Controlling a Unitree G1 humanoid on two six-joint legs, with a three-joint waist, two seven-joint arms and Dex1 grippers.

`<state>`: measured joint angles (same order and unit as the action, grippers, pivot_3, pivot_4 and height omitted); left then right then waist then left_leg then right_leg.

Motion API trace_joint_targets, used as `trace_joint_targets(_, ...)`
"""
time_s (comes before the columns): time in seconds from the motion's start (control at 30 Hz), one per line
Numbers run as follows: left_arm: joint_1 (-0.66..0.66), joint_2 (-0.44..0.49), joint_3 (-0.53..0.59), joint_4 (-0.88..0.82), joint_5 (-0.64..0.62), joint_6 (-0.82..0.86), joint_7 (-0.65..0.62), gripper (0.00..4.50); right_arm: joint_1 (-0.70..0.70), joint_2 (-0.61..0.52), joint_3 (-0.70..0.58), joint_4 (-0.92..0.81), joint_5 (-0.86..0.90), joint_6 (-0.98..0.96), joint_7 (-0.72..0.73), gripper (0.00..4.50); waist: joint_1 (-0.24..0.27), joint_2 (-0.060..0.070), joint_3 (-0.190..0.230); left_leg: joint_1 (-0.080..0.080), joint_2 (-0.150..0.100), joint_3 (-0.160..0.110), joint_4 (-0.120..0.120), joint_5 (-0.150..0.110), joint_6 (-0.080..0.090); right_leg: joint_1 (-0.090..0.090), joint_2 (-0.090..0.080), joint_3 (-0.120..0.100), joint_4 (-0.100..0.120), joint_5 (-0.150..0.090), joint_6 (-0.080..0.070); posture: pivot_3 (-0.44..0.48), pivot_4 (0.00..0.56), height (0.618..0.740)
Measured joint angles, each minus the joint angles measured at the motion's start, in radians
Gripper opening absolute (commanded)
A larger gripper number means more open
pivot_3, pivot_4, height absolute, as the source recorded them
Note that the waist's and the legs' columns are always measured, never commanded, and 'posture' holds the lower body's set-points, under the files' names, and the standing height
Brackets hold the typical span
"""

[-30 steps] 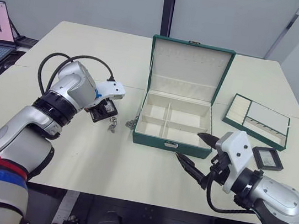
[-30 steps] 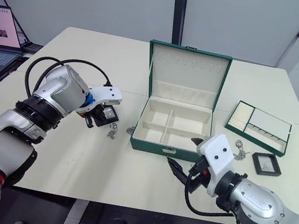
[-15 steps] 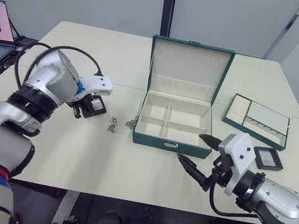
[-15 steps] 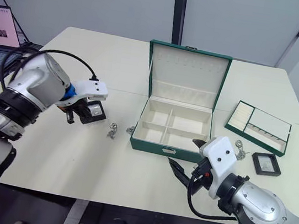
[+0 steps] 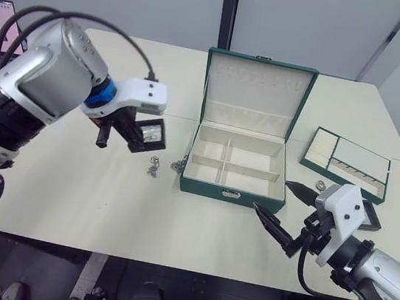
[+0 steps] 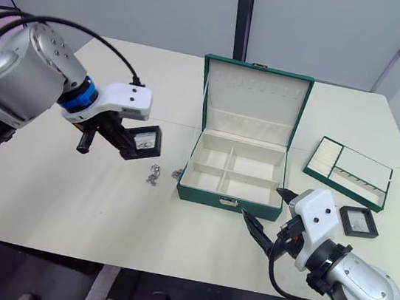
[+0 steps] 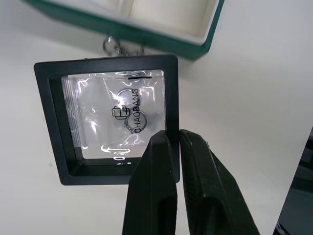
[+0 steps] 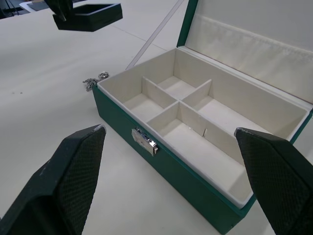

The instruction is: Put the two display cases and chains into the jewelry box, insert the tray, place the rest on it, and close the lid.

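Observation:
The jewelry box stands open at the table's middle, its lid upright and the cream compartments empty. My left gripper is shut on the frame edge of one display case, which hangs tilted above the table to the left of the box. Two chains lie on the table below the display case, by the box's left front corner. The other display case lies flat to the right, near the tray. In front of the box's right corner my right gripper is open and holds nothing.
A small silver chain lies between the tray and the box. A laptop sits on a side desk at far left. A seam runs across the table behind the box.
My left gripper has lifted the display case off the table and carried it up and right toward the box. The right gripper has drifted slightly right, still open.

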<state>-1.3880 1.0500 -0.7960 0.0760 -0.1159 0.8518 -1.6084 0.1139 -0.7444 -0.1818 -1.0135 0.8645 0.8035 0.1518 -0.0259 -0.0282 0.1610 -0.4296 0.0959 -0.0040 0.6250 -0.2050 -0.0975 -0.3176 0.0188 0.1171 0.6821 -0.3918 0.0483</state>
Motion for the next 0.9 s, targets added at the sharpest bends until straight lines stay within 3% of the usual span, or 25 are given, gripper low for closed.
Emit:
trace_joint_targets(0.2,-0.063,-0.171,-0.004,0.039,-0.029,0.010,0.000,0.04,0.094,-0.001,-0.017,-0.001,-0.028,-0.058,-0.005,4.50,0.002,0.001,-0.001,0.000,-0.001,0.000,0.001,0.000,0.000,0.000,0.000,0.000,0.000,0.000,0.000,0.000,0.150,0.740)
trace_joint_targets(0.5,-0.069,-0.522,0.009,0.280,0.072,-0.030,0.107,0.04,0.216,-0.001,-0.036,-0.001,-0.071,-0.145,-0.057,4.50,0.001,0.002,-0.001,-0.002,-0.001,0.000,0.002,0.000,0.000,0.000,0.000,0.001,0.000,0.000,0.000,0.000,0.150,0.740)
trace_joint_targets(0.9,-0.093,-0.774,0.048,0.614,0.181,-0.242,0.238,0.04,0.296,-0.002,-0.088,-0.001,-0.088,-0.188,-0.088,4.50,0.001,0.004,-0.002,-0.002,-0.003,0.000,0.002,0.000,0.000,0.000,0.000,0.002,0.000,0.000,0.000,0.000,0.150,0.740)
